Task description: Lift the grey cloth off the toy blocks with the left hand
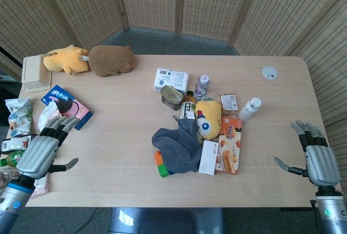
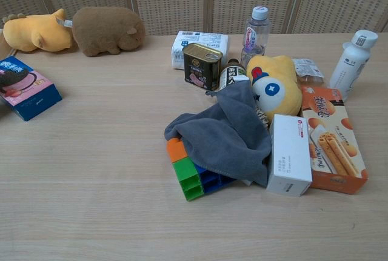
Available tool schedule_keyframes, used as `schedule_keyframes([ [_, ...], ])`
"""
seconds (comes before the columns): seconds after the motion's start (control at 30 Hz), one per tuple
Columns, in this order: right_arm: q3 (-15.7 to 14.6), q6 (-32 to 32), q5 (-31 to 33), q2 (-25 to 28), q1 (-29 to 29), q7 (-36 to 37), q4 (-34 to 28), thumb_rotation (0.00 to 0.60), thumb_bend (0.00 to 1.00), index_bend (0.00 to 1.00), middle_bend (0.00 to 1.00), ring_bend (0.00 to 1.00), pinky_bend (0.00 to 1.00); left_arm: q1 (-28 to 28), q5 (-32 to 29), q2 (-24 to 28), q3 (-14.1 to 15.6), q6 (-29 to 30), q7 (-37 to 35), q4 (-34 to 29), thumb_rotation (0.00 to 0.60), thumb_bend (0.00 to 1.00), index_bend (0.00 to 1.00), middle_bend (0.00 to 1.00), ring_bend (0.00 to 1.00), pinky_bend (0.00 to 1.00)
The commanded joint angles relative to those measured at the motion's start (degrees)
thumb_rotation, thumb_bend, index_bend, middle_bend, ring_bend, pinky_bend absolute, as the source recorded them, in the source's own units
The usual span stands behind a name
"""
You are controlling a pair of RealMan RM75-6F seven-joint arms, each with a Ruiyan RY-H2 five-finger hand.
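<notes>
A crumpled grey cloth (image 1: 179, 144) (image 2: 225, 134) lies draped over toy blocks (image 1: 161, 166) (image 2: 191, 176) near the table's middle; orange, green and blue blocks stick out at its lower left edge. My left hand (image 1: 44, 150) hovers at the table's left front edge, far left of the cloth, fingers spread and holding nothing. At the right front edge my right hand (image 1: 314, 155) is likewise spread and holds nothing. The chest view shows neither hand.
Around the cloth stand a white box (image 1: 209, 157), an orange biscuit box (image 1: 230, 144), a yellow plush (image 1: 208, 117), a tin (image 1: 171, 97) and bottles (image 1: 201, 86). A blue packet (image 1: 68, 106) and snack bags lie near my left hand. Two plush animals (image 1: 111, 60) sit at back left.
</notes>
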Motion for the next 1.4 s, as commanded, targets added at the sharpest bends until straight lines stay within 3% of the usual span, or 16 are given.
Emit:
schedule_keyframes([
  [0.03, 0.09, 0.22, 0.07, -0.07, -0.06, -0.06, -0.2, 0.349, 0.2, 0.0, 0.0, 0.0, 0.0, -0.26, -0.33, -0.26, 0.11, -0.7, -0.34, 0.26, 0.6, 0.27, 0.0, 0.0, 0.0, 0.0],
  [0.4, -0.23, 1.97, 0.16, -0.12, -1.31, 0.18, -0.56, 0.35, 0.2, 0.0, 0.0, 0.0, 0.0, -2.33, 0.29, -0.32, -1.09, -2.59, -2.55, 2.62, 0.6, 0.27, 0.0, 0.0, 0.0, 0.0],
  [0.63, -0.28, 2.32, 0.53, 0.53, -1.77, -0.64, -1.35, 0.349, 0.2, 0.0, 0.0, 0.0, 0.0, -6.6, 0.12, -1.67, -2.47, -7.64, -1.72, 7.53, 0.6, 0.28, 0.0, 0.0, 0.0, 0.0],
  [0.8, 0.09, 3.19, 0.96, 0.8, -2.2, -1.17, -1.78, 0.348, 0.2, 0.0, 0.0, 0.0, 0.0, -10.56, 0.39, -6.09, -3.66, -11.16, 1.24, 12.09, 0.6, 0.28, 0.0, 0.0, 0.0, 0.0],
  [1.07, 0.15, 4.03, 2.13, 1.04, -3.23, -1.41, -1.57, 0.348, 0.2, 0.0, 0.0, 0.0, 0.0, -18.88, -2.74, -14.02, -4.1, -22.5, 5.26, 17.61, 0.6, 0.27, 0.0, 0.0, 0.0, 0.0],
  [1.4, 0.53, 5.43, 3.23, 2.32, -4.65, -0.65, -1.39, 0.352, 0.2, 0.0, 0.0, 0.0, 0.0, -26.35, -4.43, -26.65, -5.54, -26.99, 10.85, 27.57, 0.6, 0.27, 0.0, 0.0, 0.0, 0.0],
])
